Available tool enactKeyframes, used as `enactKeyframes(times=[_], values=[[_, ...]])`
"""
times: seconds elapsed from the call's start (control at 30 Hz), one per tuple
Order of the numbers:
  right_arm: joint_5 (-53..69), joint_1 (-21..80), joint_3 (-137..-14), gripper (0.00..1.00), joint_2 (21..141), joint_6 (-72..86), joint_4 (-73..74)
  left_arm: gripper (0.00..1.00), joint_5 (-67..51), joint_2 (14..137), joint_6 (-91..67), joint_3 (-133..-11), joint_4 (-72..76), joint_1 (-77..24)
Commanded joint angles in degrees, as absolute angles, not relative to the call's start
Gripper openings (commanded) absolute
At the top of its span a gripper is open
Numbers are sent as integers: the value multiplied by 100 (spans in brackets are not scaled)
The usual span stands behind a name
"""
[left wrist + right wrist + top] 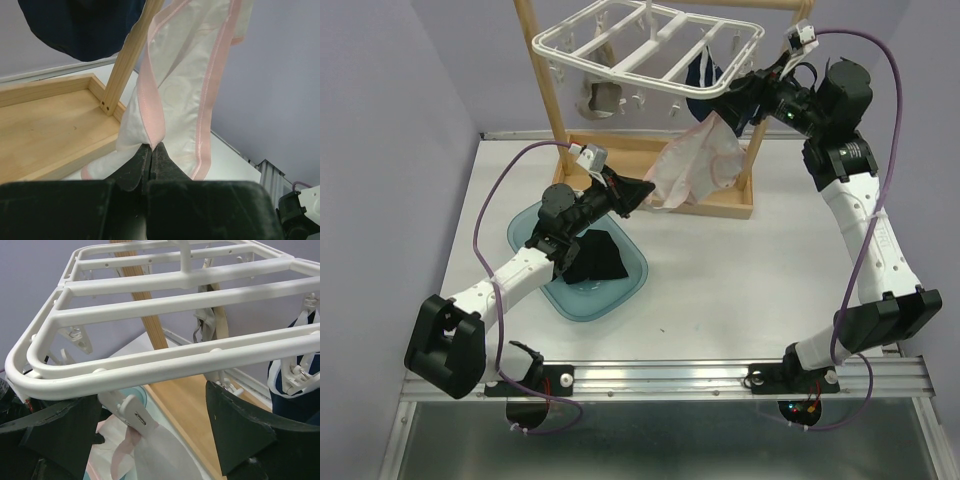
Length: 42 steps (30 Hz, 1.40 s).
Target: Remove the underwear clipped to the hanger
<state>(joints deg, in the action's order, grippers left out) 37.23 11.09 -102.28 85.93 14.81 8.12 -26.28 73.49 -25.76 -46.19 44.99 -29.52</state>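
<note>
Pinching pink underwear (pixel 186 75), the left claw (pixel 151 151) sits near a wooden post (pixel 129 57).

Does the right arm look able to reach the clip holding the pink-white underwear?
Probably yes: the right gripper is open just under the hanger rim, the clip on the pink-white underwear sits between its fingers, and nothing blocks it.

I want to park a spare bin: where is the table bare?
Bare table lies right of the blue tray, up to the right arm, and along the near rail. Crowded: the wooden stand's base, where the left end effector pinches the pink-white underwear.
</note>
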Motion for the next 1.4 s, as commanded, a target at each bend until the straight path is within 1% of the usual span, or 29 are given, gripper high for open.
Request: enactKeyframes(times=[0.0,0.27,0.33,0.37,0.47,0.5,0.57,0.6,0.63,0.67,0.73,0.77,0.87,0.93,0.97,1.0,1.07,1.1,1.2,1.23,1.3,1.33,1.37], values=[[3279,1187,-10309,86,8517,1327,466,0,-2821,7304,-2637,-4773,4948,-2988],[2997,1345,-10196,77,8569,1108,439,0,-2874,7321,-2689,-4746,5036,-3006],[2953,1345,-10169,72,8552,1081,439,0,-2883,7330,-2698,-4737,5062,-3006],[2944,1353,-10169,67,8534,1081,431,0,-2892,7330,-2698,-4737,5062,-3006],[2927,1354,-10213,57,8517,1046,439,0,-2892,7330,-2698,-4746,5054,-3006],[2935,1354,-10222,50,8508,1046,439,0,-2900,7339,-2690,-4755,5062,-3006],[2953,1353,-10239,43,8490,1028,431,0,-2900,7339,-2689,-4755,5062,-2997],[2971,1354,-10213,35,8473,1028,439,0,-2900,7348,-2689,-4755,5062,-3006],[2988,1354,-10213,31,8464,1020,431,0,-2900,7348,-2689,-4755,5062,-3006],[3014,1354,-10178,24,8429,1011,448,0,-2909,7348,-2689,-4764,5062,-2997],[3084,1354,-10117,18,8403,1011,448,0,-2909,7365,-2689,-4755,5071,-2997],[3111,1354,-10055,13,8376,1011,448,0,-2918,7357,-2698,-4772,5071,-2997],[3173,1354,-9993,10,8341,984,448,0,-2918,7356,-2707,-4781,5071,-2997],[3234,1354,-9958,11,8315,932,457,0,-2927,7339,-2707,-4781,5063,-2997],[3252,1345,-9932,19,8306,914,457,0,-2927,7330,-2707,-4773,5071,-3006],[3261,1345,-9914,25,8288,905,466,0,-2935,7321,-2707,-4772,5063,-3006],[3305,1345,-9870,39,8227,853,475,0,-2936,7321,-2707,-4781,5071,-3006],[3305,1345,-9844,51,8209,835,492,0,-2936,7321,-2698,-4773,5071,-2997],[3208,1345,-9800,68,8121,756,597,0,-2927,7339,-2681,-4772,5098,-3006],[3156,1345,-9800,72,8104,730,659,0,-2935,7356,-2663,-4764,5098,-3006],[3059,1345,-9817,75,8034,554,851,0,-2944,7383,-2654,-4746,5106,-2997],[3006,1345,-9817,80,8025,388,940,0,-2953,7400,-2654,-4755,5133,-3006],[2997,1345,-9765,81,7990,291,993,0,-2953,7409,-2654,-4737,5150,-2997]])
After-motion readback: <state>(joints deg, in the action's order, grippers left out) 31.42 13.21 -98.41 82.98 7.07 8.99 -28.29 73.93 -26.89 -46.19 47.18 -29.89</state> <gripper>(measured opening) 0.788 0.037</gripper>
